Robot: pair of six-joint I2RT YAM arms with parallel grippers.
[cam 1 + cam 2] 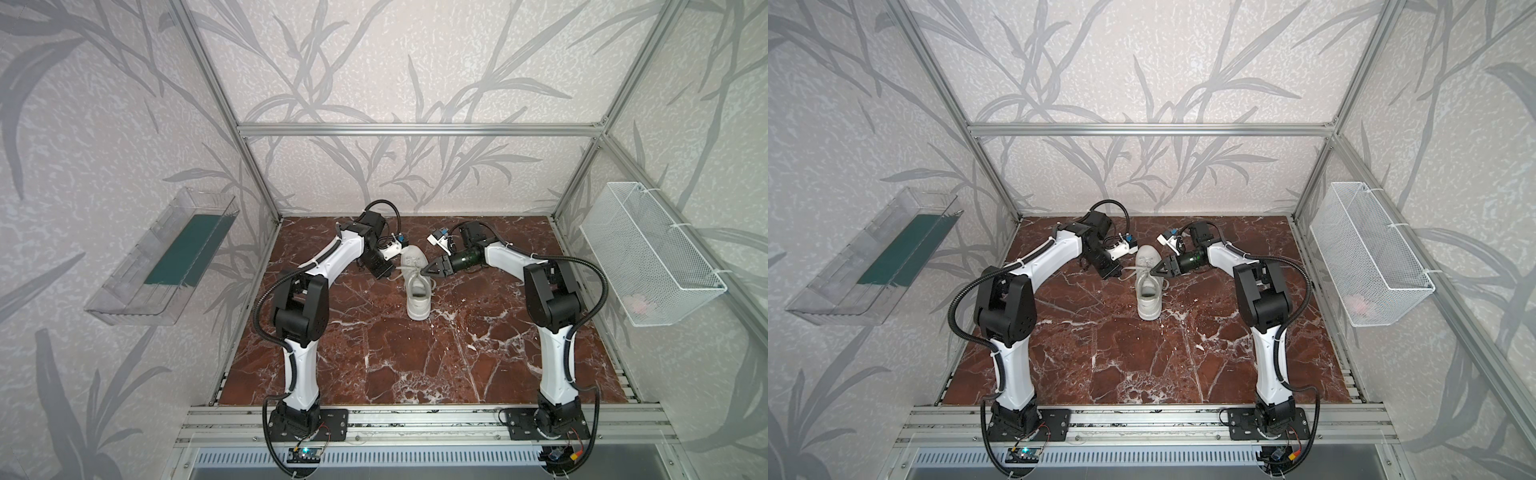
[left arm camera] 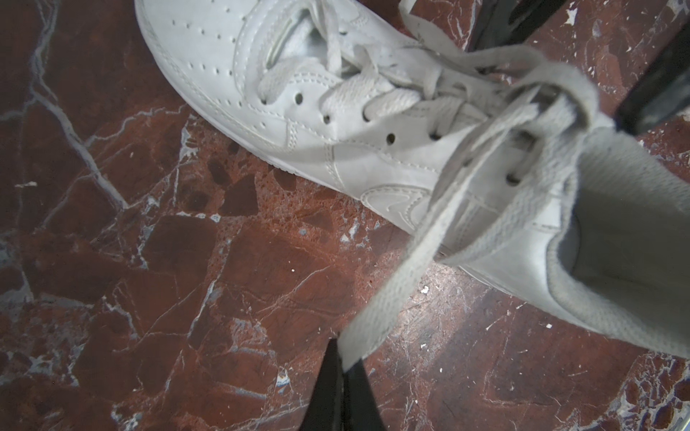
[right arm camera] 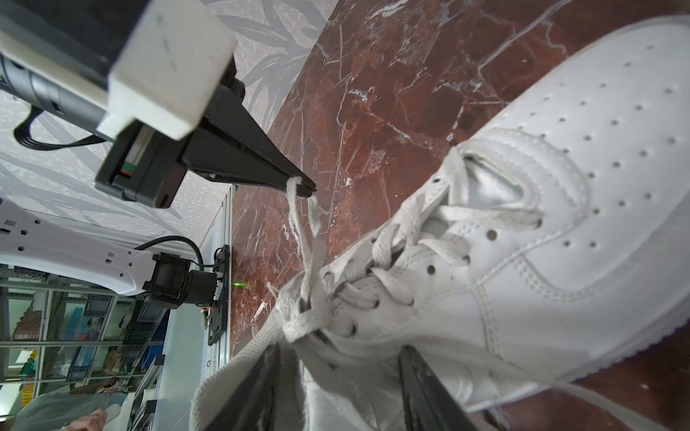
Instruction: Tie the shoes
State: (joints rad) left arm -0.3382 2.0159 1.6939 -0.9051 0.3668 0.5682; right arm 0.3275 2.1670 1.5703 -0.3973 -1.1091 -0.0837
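Left fingers [image 2: 344, 367]: pinched shut on a white lace [image 2: 392, 291], stretched taut from the white sneaker [image 1: 417, 299].
Right fingers [image 1: 425, 271]: held half apart, astride the lace crossing over the sneaker's tongue.

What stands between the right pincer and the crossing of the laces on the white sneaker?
Nothing visible. The right pincer is open, its fingers on either side of the lace crossing on the white sneaker. The left pincer is shut on one lace strand, off to the side.
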